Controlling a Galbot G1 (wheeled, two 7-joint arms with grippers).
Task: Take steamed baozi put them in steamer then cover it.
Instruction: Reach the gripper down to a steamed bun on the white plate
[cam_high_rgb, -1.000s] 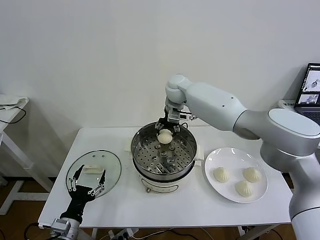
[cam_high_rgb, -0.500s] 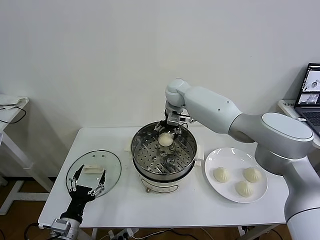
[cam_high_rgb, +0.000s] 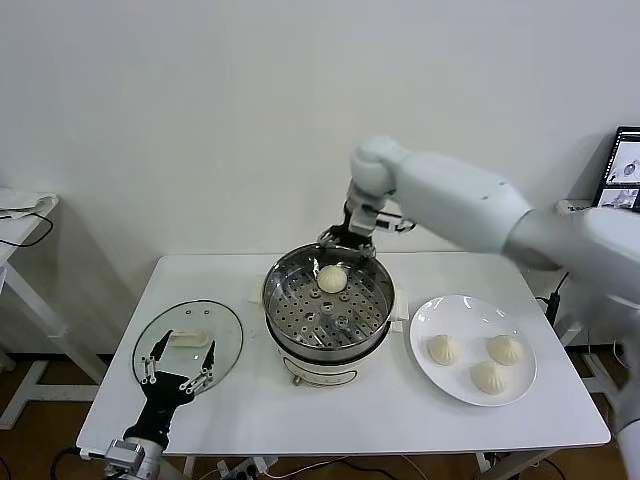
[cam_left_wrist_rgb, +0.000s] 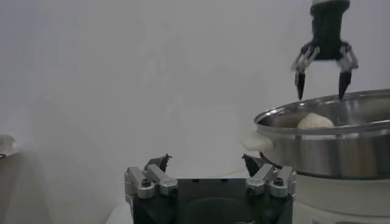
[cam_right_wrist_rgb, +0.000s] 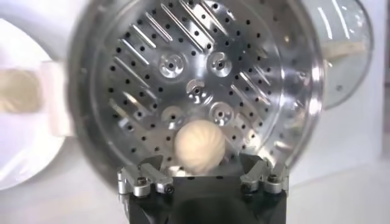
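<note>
One baozi in steamer, three on plate lower right, cover lower left, right gripper fingers apart, left gripper fingers apart

steamer cut by frame edge | plate buns blurred, cropped | right arm motion-blurred

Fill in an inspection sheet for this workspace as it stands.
Surface: white rectangular table.
Job's things: one cream pleated bun on the perforated tray of the round shiny steel steamer; three buns on the flat white plate; clear glass lid with white handle flat on the table, steamer uncovered.
Clutter: nothing seen.
Grippers: right claw open above the steamer's far rim; left claw open over the lid.
Cables: black lead on side table.
Surroundings: white wall, laptop.
</note>
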